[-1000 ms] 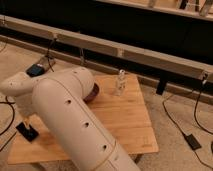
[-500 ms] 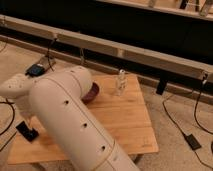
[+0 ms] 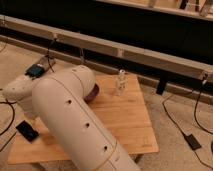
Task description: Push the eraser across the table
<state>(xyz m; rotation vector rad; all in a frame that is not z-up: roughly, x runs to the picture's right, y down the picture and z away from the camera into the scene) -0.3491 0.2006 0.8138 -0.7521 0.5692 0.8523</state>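
Little has shifted since the earlier frames; the large white robot arm (image 3: pixel 75 125) has moved slightly across the near side.

Camera view: the light bamboo-plank tabletop (image 3: pixel 127 120) carries the small flat black rectangular eraser (image 3: pixel 27 131) near its left end. The gripper (image 3: pixel 28 120) hangs just above the eraser, mostly hidden by the arm; whether the jaws are open or closed cannot be told. A dark round bowl (image 3: pixel 93 93) and a small clear bottle (image 3: pixel 120 82) stand toward the far edge.
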